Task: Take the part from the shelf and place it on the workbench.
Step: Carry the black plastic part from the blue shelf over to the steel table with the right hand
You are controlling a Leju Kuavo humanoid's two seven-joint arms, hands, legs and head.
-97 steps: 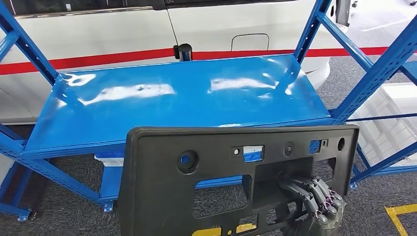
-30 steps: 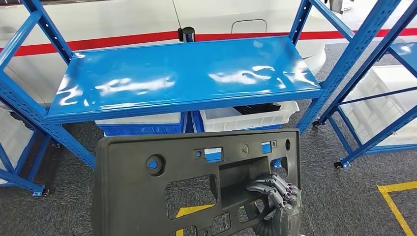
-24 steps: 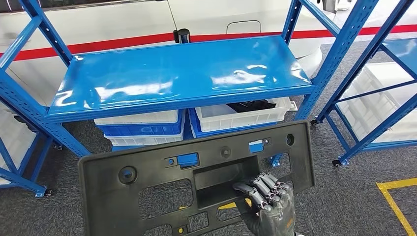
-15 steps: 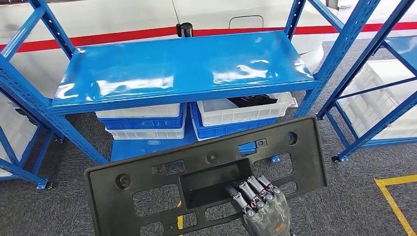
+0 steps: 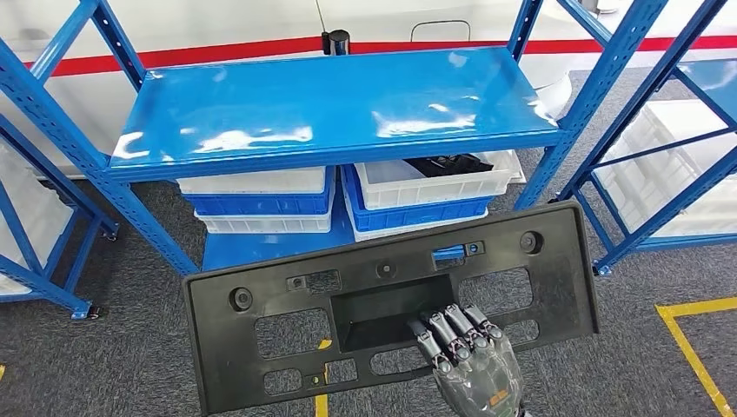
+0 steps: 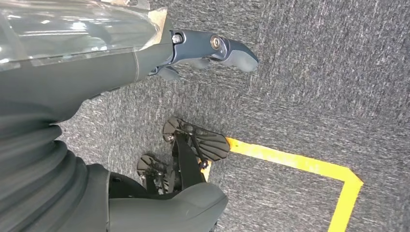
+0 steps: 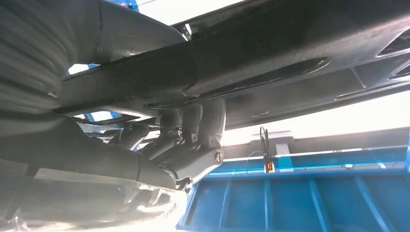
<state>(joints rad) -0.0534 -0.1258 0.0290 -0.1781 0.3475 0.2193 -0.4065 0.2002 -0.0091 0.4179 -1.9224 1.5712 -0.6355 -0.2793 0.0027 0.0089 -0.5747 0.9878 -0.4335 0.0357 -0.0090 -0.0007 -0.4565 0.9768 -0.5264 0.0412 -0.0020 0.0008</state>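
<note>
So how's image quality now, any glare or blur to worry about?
Head view: sharp, with white glare patches on the blue shelf. Right wrist view: bright backlight leaves the black part and the right robot hand dark. Left wrist view: evenly lit.

Left hand point(image 6: 193, 53) hangs empty over grey carpet point(image 6: 314, 72); yellow floor tape point(image 6: 309, 166) below.

White and blue bins point(image 5: 261, 204) sit stacked low at 12 o'clock, one white bin point(image 5: 434, 184) at 1 o'clock holding dark items. Yellow floor tape point(image 5: 695, 339) marks the grey carpet point(image 5: 104, 365) at 4 o'clock. A white vehicle behind a red barrier belt stands beyond.
</note>
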